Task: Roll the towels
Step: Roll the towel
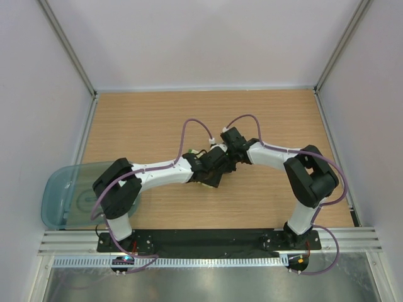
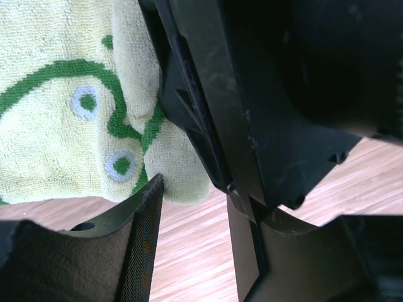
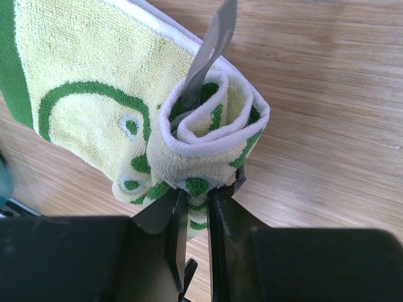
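White walls (image 1: 201, 38) close off three sides of a wood-grain bench (image 1: 138, 119), and both arms reach in from the near edge to meet at its middle. At the left edge a teal bin (image 1: 63, 195) sits beside the left arm's base, well apart from the work.

One towel (image 3: 88, 69) — cream with green markings and white-ringed dots — is at mid bench, right where the arms meet. From above it is almost wholly hidden under them. One end is curled into a loose spiral, with white backing along the coil's rim, and the rest spreads out uncurled.

The right tool (image 3: 192, 204) is nearly closed, its two fingers (image 3: 165, 217) pinching the near end of that coil between them. A thin grey blade (image 3: 211, 50) runs from the coil's core out past its far side; I cannot tell what it belongs to.

The left tool (image 2: 192, 214) stands partly open — bare wood shows between its fingers and nothing is gripped. The uncurled part of the towel lies just beyond its left finger (image 2: 135, 245), with the cloth's corner close to that fingertip; whether they touch I cannot tell. In the left wrist view the right tool's black body fills the right side, close against the left tool's other finger.
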